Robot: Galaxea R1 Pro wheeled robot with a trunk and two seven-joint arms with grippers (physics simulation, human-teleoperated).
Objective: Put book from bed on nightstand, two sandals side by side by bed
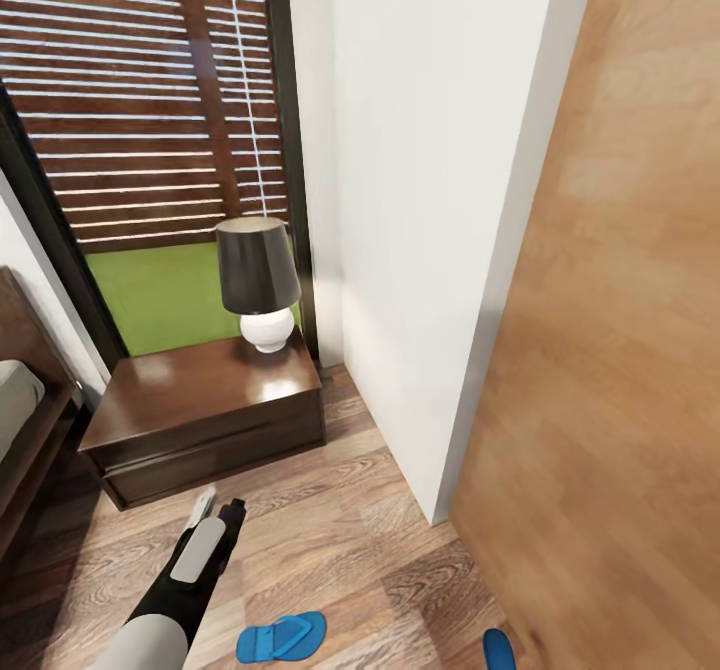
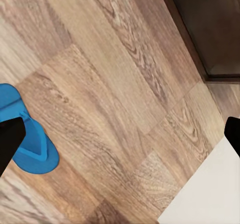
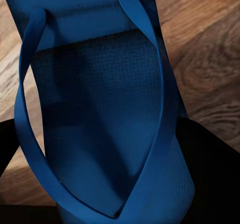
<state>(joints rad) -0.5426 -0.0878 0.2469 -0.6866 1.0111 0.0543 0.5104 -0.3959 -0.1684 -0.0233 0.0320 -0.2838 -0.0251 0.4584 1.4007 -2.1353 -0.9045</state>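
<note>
**Left gripper empty over floor; second sandal close before right wrist camera**

The left gripper (image 1: 222,512) hangs over the wood-plank floor (image 1: 340,540), near the front of the nightstand (image 1: 205,415). In the left wrist view its dark fingertips (image 2: 10,139) stand wide apart with bare floor between them. One blue sandal (image 1: 281,637) lies flat on the floor, behind the jaws on the arm's side; in the left wrist view this sandal (image 2: 27,134) sits partly hidden behind one fingertip.

The second sandal (image 3: 105,114) lies directly before the right jaws, straps facing the camera, dark finger shapes at either side. Whether those jaws are clamped on it cannot be told. In the head view a blue sandal tip (image 1: 498,648) shows by the sliding door (image 1: 620,350).

A lamp (image 1: 259,282) stands on the nightstand; the bed (image 1: 25,420) adjoins it.
</note>
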